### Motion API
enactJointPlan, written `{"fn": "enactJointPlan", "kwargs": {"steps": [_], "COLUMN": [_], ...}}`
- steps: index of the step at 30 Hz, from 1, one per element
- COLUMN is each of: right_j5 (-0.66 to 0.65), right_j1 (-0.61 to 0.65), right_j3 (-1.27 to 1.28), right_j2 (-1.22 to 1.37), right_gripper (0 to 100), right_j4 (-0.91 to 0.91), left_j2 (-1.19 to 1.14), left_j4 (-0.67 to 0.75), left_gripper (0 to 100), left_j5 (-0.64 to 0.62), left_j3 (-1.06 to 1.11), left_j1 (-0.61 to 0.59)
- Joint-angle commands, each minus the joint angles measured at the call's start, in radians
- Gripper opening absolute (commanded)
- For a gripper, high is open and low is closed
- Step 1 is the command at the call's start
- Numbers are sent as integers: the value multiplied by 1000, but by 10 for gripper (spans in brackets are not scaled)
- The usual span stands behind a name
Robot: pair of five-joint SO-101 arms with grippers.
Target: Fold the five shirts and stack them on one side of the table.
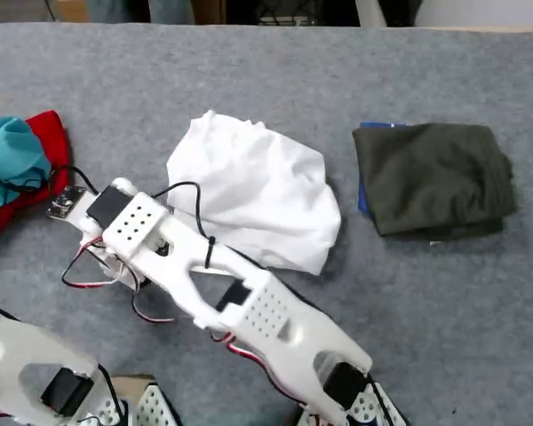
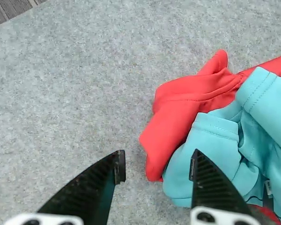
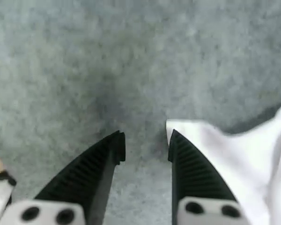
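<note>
The counter point(image 1: 249, 80) is covered in gray, fuzzy cloth like felt. In the middle lies the white shirt point(image 1: 258, 195), a soft, puffy lump full of wrinkles and not folded. Well apart from it, on one side, the green shirt point(image 1: 431, 177) is folded into a neat, thick square. It sits on top of the blue shirt point(image 1: 363, 191), which peeks out as a thin strip at one edge. At the other side the red shirt point(image 1: 49, 142) and the teal shirt point(image 1: 9, 155) lie bunched together, with the teal one on top. Both look thick and smooth, with sewn seams. The teal one has a small tag point(image 2: 267, 187), too small to read. The left hand point(image 2: 158, 164) is spread wide with nothing in it, and it hangs over the edge of the red and teal pile. Its fingers are black and ridged. The right arm point(image 1: 204, 257), made of white plastic with little holes and loose wires, stretches past the white shirt. The right hand point(image 3: 145, 145) is spread and holds nothing, and one finger is just beside a corner of the white shirt.
</note>
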State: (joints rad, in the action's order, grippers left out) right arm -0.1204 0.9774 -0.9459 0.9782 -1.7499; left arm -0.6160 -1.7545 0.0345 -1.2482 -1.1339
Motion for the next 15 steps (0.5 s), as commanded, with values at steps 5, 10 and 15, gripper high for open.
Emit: {"fn": "enactJointPlan", "kwargs": {"steps": [5, 10, 15], "right_j5": [11, 11, 11], "right_j1": [-91, -91, -91], "right_j3": [-71, -10, 1], "right_j2": [10, 16, 18], "right_gripper": [167, 167, 167], "right_j4": [-17, -17, -8], "left_j2": [61, 61, 60], "left_j4": [-6, -6, -6], "left_gripper": [239, 239, 238], "left_j5": [15, 15, 11], "left_j3": [2, 4, 4], "left_j1": [-7, -2, -1]}}
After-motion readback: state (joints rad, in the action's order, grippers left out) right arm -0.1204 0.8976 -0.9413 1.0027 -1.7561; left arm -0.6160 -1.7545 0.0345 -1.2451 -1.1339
